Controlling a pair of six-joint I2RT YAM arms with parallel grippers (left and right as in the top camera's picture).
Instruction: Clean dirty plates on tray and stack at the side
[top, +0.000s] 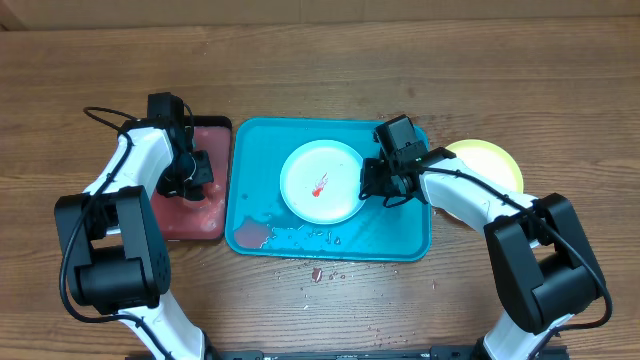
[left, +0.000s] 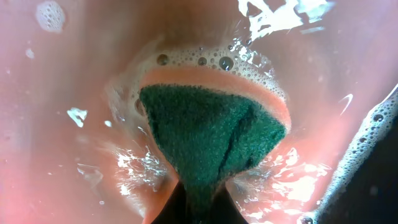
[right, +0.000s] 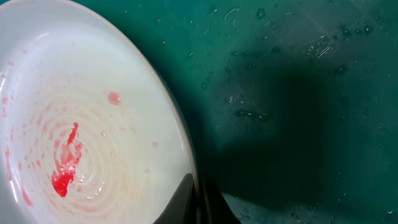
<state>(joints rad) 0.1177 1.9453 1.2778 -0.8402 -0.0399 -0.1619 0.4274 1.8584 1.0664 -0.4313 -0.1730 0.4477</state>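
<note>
The white plate (top: 322, 180) with a red sauce smear lies in the turquoise tray (top: 400, 238). My right gripper (top: 372, 185) is shut on the plate's right rim. In the right wrist view the fingers (right: 198, 199) pinch the rim of the white plate (right: 81, 137) over the wet tray floor (right: 298, 93). The pale yellow plate (top: 492, 160) lies on the table right of the tray, partly under my right arm. The cyan plate is not in view. My left gripper (top: 190, 180) is shut on a green-and-orange sponge (left: 211, 130).
The sponge sits in soapy water in a smaller black-rimmed reddish tray (top: 200, 218), left of the turquoise tray; its floor fills the left wrist view (left: 50, 124). Water and red residue pool at the turquoise tray's front left (top: 255, 232). Red drops lie on the table (top: 318, 272).
</note>
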